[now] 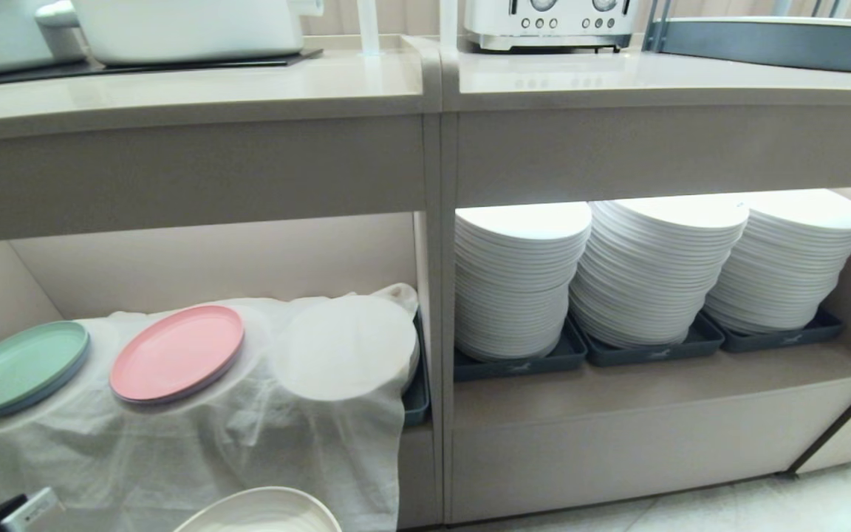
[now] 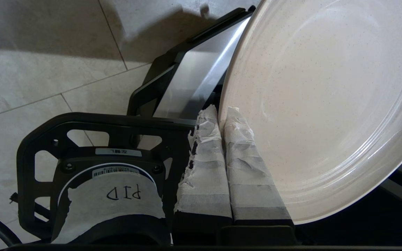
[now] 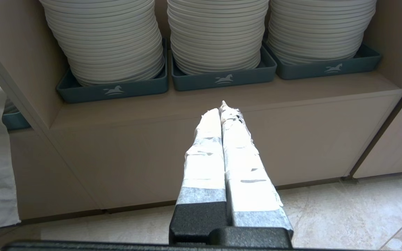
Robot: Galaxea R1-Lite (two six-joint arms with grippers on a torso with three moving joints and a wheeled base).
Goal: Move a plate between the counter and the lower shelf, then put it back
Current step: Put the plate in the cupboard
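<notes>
Plate [image 2: 326,104] rim pinched by left tool [image 2: 222,115], head view shows only its edge [image 1: 263,510]

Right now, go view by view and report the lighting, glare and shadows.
Head view: a hidden light washes out the tall white plate stacks and the white cloth; the counter shows soft reflections.
Left wrist view: the plate gripped by the left gripper is evenly lit; a dark shadow falls on the floor tiles.
Right wrist view: even light, no glare; the right gripper is sharp.

Left tool [image 2: 222,115] clamped tight; right tool [image 3: 222,108] closed.
</notes>
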